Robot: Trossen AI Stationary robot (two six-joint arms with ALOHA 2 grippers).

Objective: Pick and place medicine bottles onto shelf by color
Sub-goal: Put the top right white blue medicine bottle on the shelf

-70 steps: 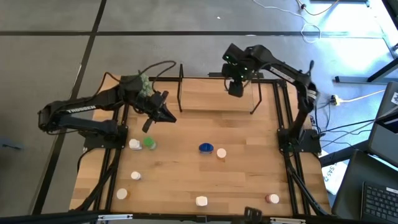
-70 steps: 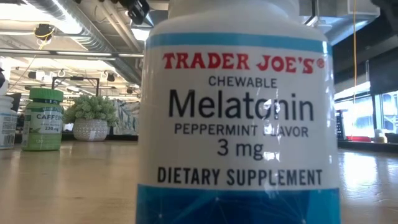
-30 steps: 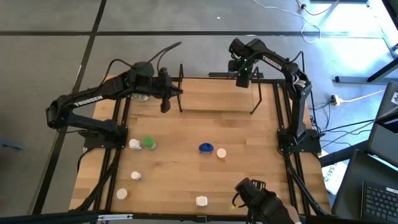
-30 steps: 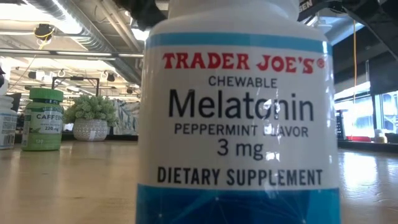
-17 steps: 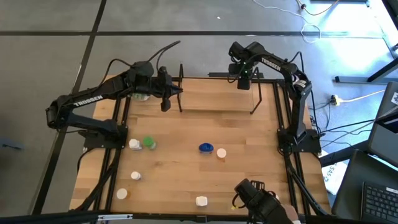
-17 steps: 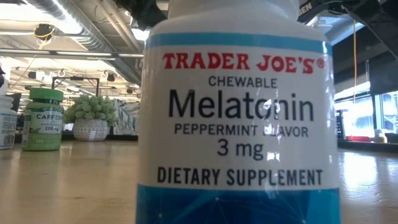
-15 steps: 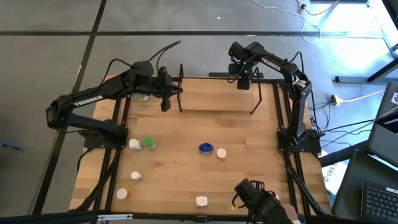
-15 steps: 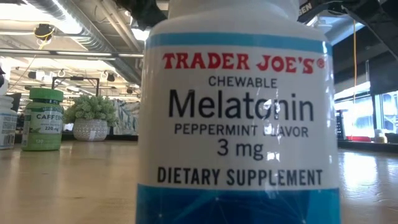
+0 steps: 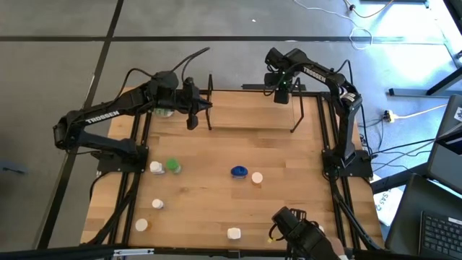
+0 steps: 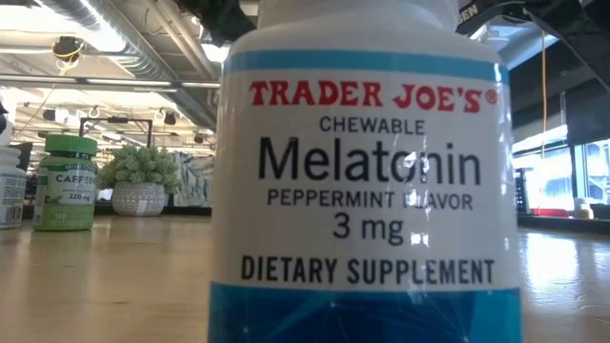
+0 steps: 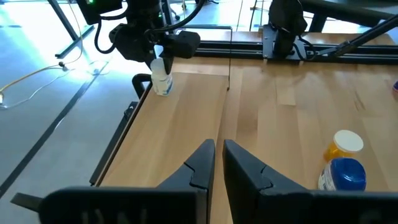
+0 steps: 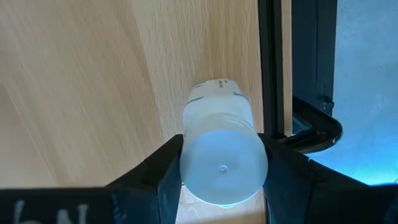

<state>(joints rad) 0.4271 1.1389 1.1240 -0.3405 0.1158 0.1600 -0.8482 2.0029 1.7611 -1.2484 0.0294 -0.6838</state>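
Right tool (image 12: 221,171) part open around a white bottle (image 12: 222,152) — cap toward the wrist camera, base on the shelf (image 9: 245,108) board at its right end, beside the black upright. Left tool (image 11: 217,163) nearly closed on nothing, at the shelf's left end. Green (image 9: 173,165), blue (image 9: 239,172) and white-capped bottles stand scattered on the worktop (image 9: 289,217).
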